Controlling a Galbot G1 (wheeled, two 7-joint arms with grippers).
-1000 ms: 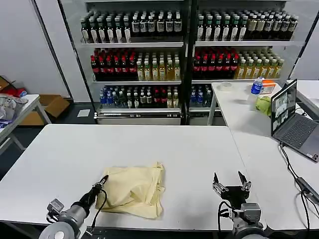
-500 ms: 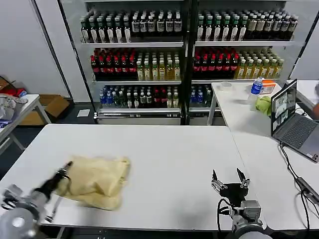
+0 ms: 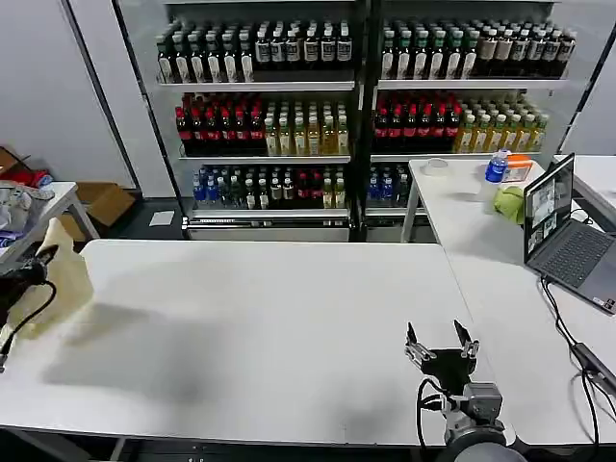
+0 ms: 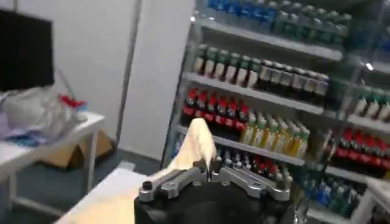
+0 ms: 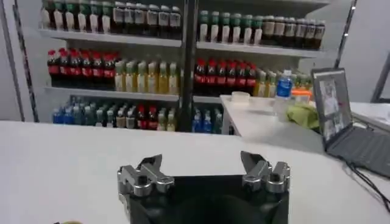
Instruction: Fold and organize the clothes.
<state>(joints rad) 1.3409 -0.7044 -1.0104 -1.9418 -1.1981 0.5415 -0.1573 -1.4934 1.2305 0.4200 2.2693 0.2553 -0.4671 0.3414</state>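
1. T-shirt (image 3: 65, 279), pale cream-yellow and bunched, is seen at the far left edge of the white table (image 3: 269, 327), lifted off the surface and hanging over the edge region rather than lying flat.
2. It is held by the left gripper (image 3: 37, 262), whose fingers are closed on a fold of the fabric; in the left wrist view a peak of cloth (image 4: 196, 143) is seen rising from between the closed jaws of that gripper (image 4: 210, 176).
3. A side table with a grey-white bundle (image 3: 14, 204) stands just beyond the shirt, near enough for the cloth to be snagged or mixed with it if it is swung further out.
4. Because only a small pinch of thin fabric is gripped, the shirt is judged liable to slip and drop off the table edge to the floor.
5. The middle of the table is bare.
6. The right gripper (image 3: 441, 345) is parked low at the near right, jaws spread apart and holding nothing.
7. A laptop (image 3: 568, 236) sits at the far right, well apart from the work.
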